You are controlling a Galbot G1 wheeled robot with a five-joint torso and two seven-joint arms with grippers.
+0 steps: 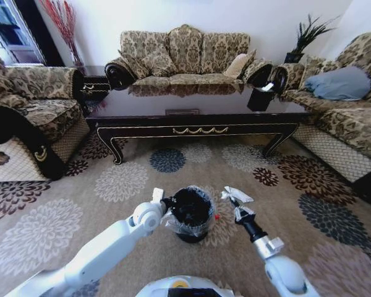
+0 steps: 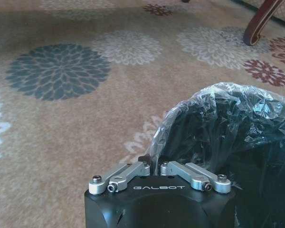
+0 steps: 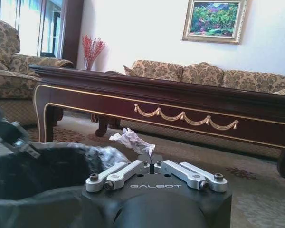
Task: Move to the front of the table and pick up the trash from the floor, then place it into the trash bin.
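Patterned carpet (image 1: 62,204) covered the floor, with sofas (image 1: 185,59) around three sides and the table (image 1: 198,124) standing across the room well beyond both grippers. Its gold scroll (image 3: 185,115) ran along the front apron, and one curved leg (image 2: 261,21) appeared in the left wrist view, far past the left gripper. That left gripper (image 1: 167,202) sat against the near-left rim of the bin (image 1: 191,213), its fingers drawn together on the edge of the clear liner (image 2: 218,102), with the black bin opening just beyond it. The right gripper (image 1: 236,202) hung just on the other side of the bin, at about rim height and apart from it, fingers pressed together on a white wrapper (image 1: 236,194). The crumpled wrapper stuck up and out past the fingertips, above the carpet rather than over the bin; in the right wrist view it showed as a ragged white tuft (image 3: 132,140) just ahead of the closed fingers, with the bin's liner (image 3: 47,161) beside it. A small red spot (image 1: 217,217) showed between the bin and the right gripper; what it was could not be told. A red-twig vase (image 3: 91,53) stood far beyond the table's end.
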